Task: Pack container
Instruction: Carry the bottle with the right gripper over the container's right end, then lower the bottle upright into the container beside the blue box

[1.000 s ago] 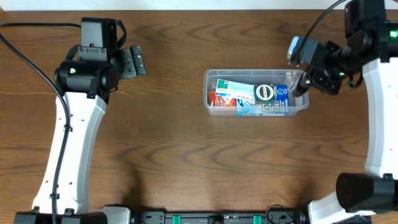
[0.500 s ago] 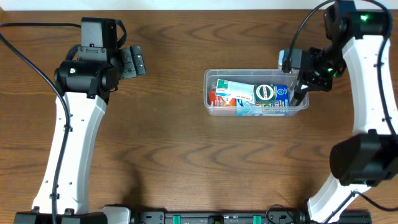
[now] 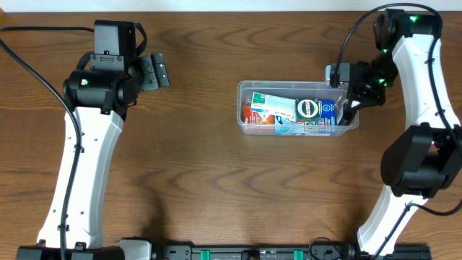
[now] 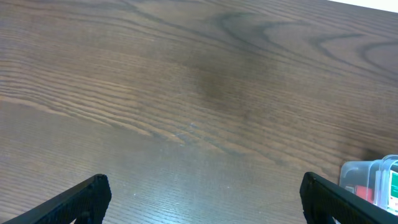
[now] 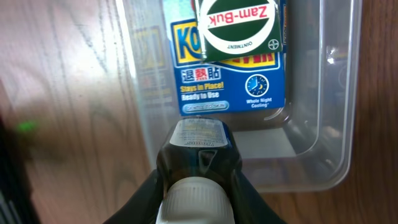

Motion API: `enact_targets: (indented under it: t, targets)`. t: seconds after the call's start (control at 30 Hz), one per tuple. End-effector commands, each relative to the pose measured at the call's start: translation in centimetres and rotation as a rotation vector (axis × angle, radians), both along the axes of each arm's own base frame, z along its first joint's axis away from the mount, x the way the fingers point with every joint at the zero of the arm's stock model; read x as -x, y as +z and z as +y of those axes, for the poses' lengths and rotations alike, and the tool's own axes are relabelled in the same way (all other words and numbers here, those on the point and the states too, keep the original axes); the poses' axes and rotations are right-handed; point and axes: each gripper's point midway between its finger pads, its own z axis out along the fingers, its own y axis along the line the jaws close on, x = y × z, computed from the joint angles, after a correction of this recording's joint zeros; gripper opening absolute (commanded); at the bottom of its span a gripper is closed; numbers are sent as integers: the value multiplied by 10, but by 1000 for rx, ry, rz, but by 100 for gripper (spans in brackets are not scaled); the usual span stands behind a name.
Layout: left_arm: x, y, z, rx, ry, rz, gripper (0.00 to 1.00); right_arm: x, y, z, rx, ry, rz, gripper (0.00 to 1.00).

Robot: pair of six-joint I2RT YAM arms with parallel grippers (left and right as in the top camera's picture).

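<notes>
The clear plastic container [image 3: 245,90] sits right of the table's centre and holds a blue carton [image 3: 328,112], a square green Zam-Buk box [image 3: 308,108], a teal and white box [image 3: 278,105] and a red item [image 3: 250,114]. My right gripper [image 3: 351,97] is shut on a dark bottle with a white cap [image 5: 199,168], held over the container's right end; the container's wall [image 5: 333,93], the blue carton [image 5: 233,87] and the Zam-Buk box show in the right wrist view. My left gripper [image 4: 202,202] is open and empty over bare wood far left of the container [image 4: 367,174].
The brown wooden table [image 3: 216,180] surrounds the container. The left arm [image 3: 94,123] stands over the table's left side and the right arm [image 3: 426,108] runs down the right edge.
My right gripper has moved down with the bottle at the container's right end. The left arm has not moved.
</notes>
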Motion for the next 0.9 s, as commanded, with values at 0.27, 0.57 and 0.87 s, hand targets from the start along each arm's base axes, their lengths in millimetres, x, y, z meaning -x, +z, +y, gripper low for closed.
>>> enact_targets:
  t: [0.27, 0.57, 0.87]
  targets:
    - [0, 0, 3, 1, 22, 0, 98, -12, -18, -8, -2, 21, 4, 1]
    - [0, 0, 3, 1, 22, 0, 98, -13, -19, -10, -27, 47, -5, 1]
    - [0, 0, 3, 1, 22, 0, 98, -12, -20, 7, -20, 173, -16, 1]
